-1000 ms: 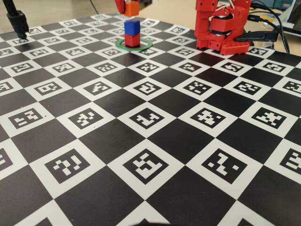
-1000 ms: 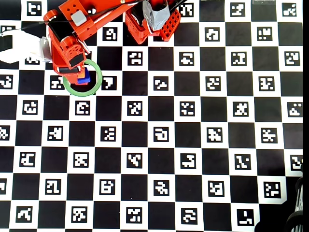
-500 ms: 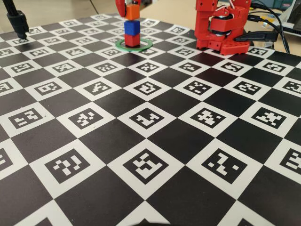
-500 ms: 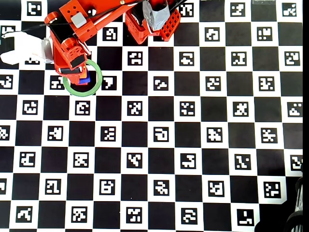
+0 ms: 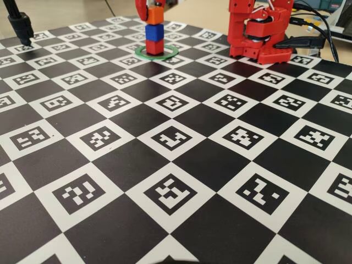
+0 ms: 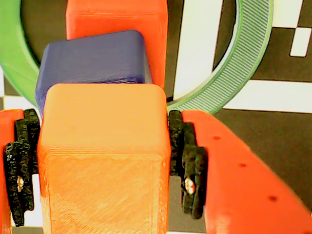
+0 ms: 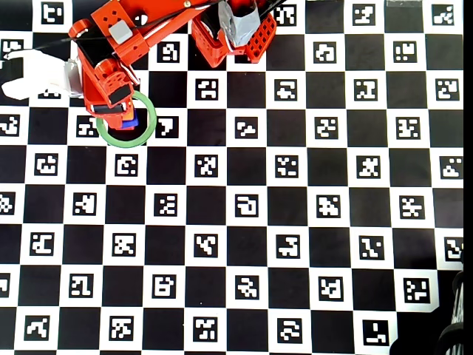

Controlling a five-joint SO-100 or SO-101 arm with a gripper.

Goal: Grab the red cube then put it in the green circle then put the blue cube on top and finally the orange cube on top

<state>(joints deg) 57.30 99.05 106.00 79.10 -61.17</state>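
Note:
The red cube (image 5: 154, 47) stands inside the green circle (image 5: 167, 53) at the far side of the board, with the blue cube (image 5: 154, 33) stacked on it. The orange cube (image 5: 154, 17) sits at the top of this column, level with the blue cube's upper face; I cannot tell whether a gap is left. My gripper (image 5: 152, 6) comes down from above and is shut on the orange cube (image 6: 102, 161), its black pads (image 6: 187, 165) pressed on both sides. In the wrist view the blue cube (image 6: 92, 63), red cube (image 6: 117, 22) and green circle (image 6: 234, 73) lie below. In the overhead view the arm covers most of the stack.
The red arm base (image 5: 258, 33) stands to the right of the stack in the fixed view, with cables (image 5: 324, 30) behind it. A black stand (image 5: 19, 25) rises at the far left. A white object (image 7: 33, 74) lies left of the arm in the overhead view.
My gripper has come down with the orange cube, from just above the blue cube to right on top of the stack.

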